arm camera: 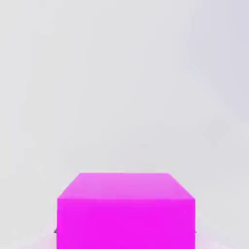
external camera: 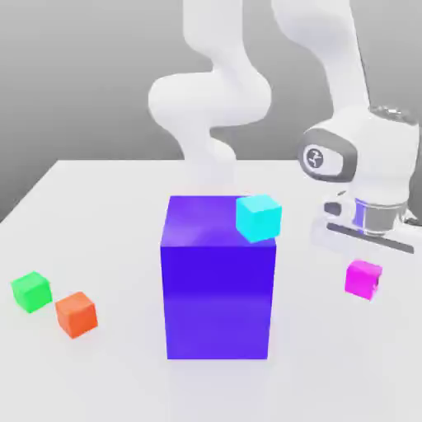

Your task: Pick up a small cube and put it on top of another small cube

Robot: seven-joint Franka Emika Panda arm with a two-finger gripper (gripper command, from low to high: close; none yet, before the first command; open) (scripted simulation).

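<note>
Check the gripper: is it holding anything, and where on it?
The gripper holds the magenta cube just above the table, fingers apparently on its opposite side faces.

White arm (external camera: 216,91), glossy, thick rounded tube segments swelling at the joints. Wrist housing (external camera: 363,152) above the gripper (external camera: 368,247): white shell with dark grey band, round grey cap bearing small dark emblem. Below that, ribbed silver-grey collar (external camera: 379,217). Gripper body: flat white crossbar, dark underside strip.
</note>
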